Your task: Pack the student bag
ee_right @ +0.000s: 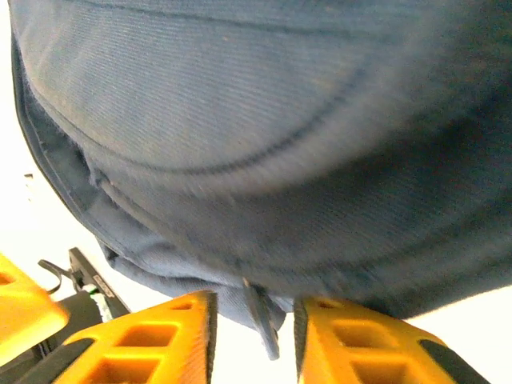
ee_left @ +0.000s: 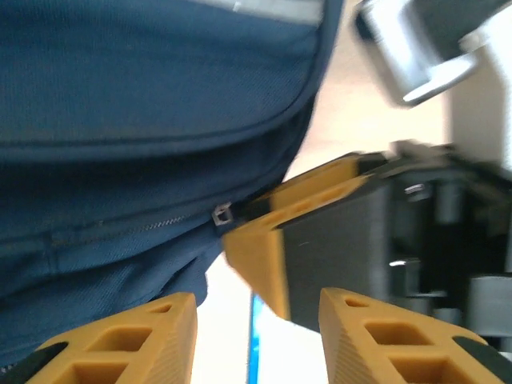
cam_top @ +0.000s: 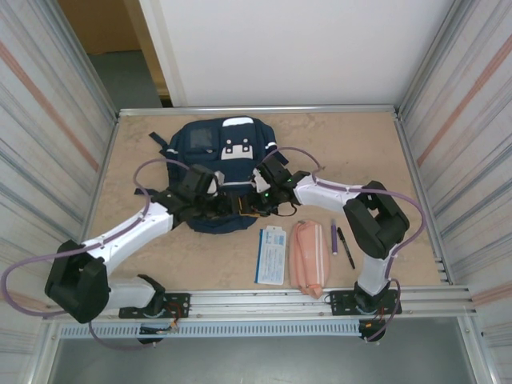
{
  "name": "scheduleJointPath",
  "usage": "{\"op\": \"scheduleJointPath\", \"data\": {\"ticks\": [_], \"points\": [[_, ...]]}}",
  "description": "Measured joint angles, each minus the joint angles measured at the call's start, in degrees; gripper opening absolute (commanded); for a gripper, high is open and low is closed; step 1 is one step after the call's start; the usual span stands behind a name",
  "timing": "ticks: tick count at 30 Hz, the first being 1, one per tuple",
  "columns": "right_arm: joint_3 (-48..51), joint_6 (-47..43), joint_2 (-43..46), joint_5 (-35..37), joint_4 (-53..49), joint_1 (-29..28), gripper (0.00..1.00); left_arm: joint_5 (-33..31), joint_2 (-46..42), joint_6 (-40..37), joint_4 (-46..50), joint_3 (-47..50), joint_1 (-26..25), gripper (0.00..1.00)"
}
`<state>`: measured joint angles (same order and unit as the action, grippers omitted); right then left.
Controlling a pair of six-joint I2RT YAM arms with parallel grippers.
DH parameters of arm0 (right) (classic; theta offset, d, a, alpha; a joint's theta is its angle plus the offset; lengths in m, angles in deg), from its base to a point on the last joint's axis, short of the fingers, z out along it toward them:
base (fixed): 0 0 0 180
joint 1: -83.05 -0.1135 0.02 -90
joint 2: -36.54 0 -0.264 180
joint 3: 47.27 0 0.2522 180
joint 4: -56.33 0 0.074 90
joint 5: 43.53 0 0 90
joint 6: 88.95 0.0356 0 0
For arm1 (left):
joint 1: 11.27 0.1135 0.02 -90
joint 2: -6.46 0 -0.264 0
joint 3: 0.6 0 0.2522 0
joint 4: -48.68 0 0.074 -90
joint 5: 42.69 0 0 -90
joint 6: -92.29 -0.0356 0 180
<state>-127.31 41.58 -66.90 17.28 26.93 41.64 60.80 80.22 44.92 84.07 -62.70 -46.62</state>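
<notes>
Far centre of the surface point(cam_top: 360, 152), the student bag point(cam_top: 210, 148) lies flat: navy fabric, white and grey patches, dark straps spilling left. Its long axis runs from the arms toward the far edge, white-patched end farthest. Overhead, both claws crowd its near end. Wrist views go closer: left claw point(ee_left: 258, 302) open beside the zip pull point(ee_left: 222, 214); right claw point(ee_right: 254, 308) open too, a tab point(ee_right: 262, 324) hanging between its fingers.

Two white arms point(cam_top: 132, 232) with black joints, trailing lilac cables point(cam_top: 48, 256), orange cut-out tool fingers point(ee_left: 128, 344), black bases point(cam_top: 160, 304)
</notes>
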Motion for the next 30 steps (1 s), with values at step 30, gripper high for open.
{"op": "scheduleJointPath", "data": {"ticks": [30], "points": [[15.2,-2.2,21.0,9.9,2.4,15.1,0.43,-37.0,26.6,23.8,26.6,-26.4,-20.3,0.51]]}}
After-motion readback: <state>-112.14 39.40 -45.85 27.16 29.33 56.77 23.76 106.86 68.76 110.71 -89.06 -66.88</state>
